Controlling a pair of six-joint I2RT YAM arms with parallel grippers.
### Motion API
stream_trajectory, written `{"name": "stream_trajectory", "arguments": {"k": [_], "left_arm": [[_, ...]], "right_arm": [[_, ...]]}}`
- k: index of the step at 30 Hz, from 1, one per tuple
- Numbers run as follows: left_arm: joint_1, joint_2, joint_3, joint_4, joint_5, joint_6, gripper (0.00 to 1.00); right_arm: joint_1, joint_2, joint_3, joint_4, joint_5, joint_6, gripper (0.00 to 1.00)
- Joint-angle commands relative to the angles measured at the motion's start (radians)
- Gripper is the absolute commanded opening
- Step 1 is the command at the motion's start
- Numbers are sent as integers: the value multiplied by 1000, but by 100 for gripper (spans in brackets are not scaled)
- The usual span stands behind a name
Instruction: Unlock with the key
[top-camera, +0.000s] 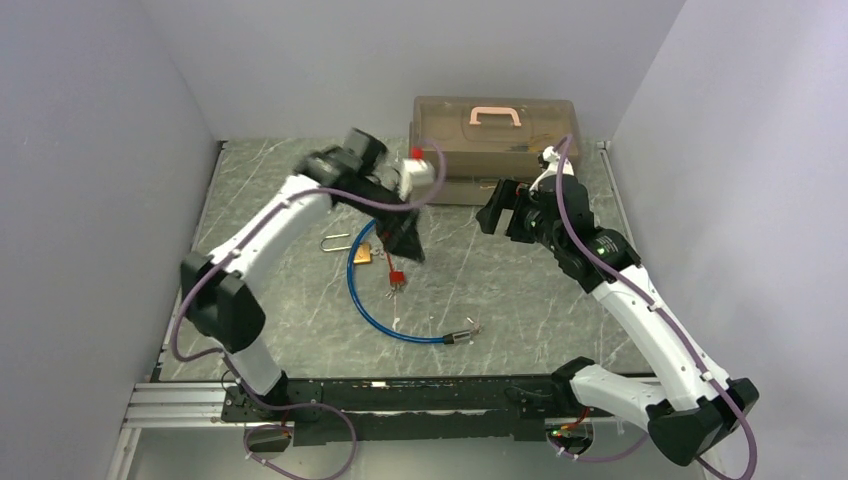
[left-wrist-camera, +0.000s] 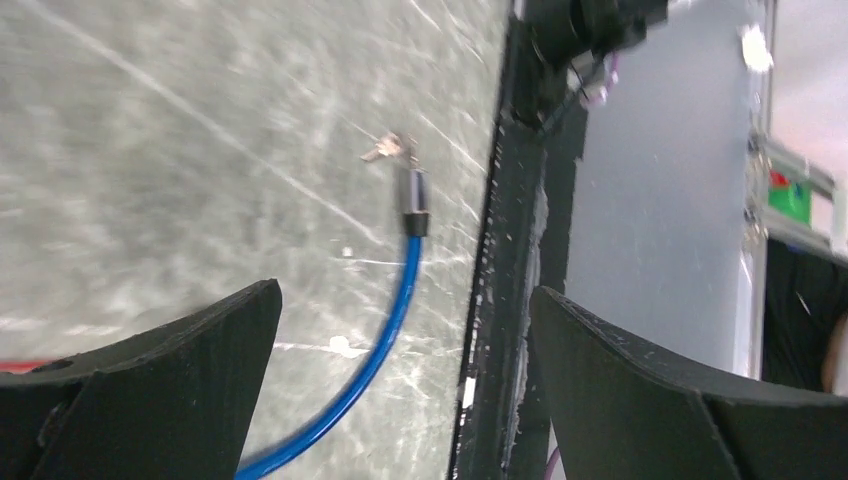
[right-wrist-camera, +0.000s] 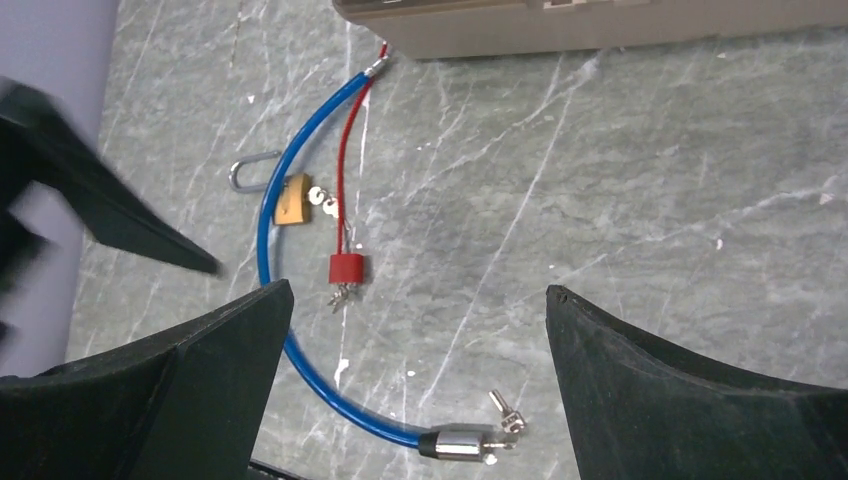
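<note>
Wide-spread left gripper (left-wrist-camera: 405, 300) over blue cable (left-wrist-camera: 385, 340), key (right-wrist-camera: 322, 201) by brass padlock (right-wrist-camera: 291, 199), red lock (right-wrist-camera: 346, 268) near, toolbox (top-camera: 494, 140) behind, right gripper (right-wrist-camera: 415, 290) wide too, hovering apart.

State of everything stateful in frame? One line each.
left gripper: open, empty.
right gripper: open, empty.
brass padlock: lying flat; locked or not, cannot tell.
blue cable lock: unlooped, cable ends apart, keys at its head.
red lock: lying flat; locked or not, cannot tell.
toolbox: lid shut.
</note>
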Motion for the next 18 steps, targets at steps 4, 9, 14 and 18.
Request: {"name": "stream_trajectory", "arguments": {"k": [4,9,14,18], "left_arm": [[311,-197,225,-208,-136,109,99],[570,-361,17,51,-253,28,99],[801,-475,-304,412,-401,-65,99],[885,-502,-515,619,-461,-104,99]], "right_arm": [[-40,87,117,72,-152,-18,100],[-43,27,-51,268,116,-126,100],[-139,15,-338,486,229,-82,100],[-156,39,-521,712,363,-138,100]]}}
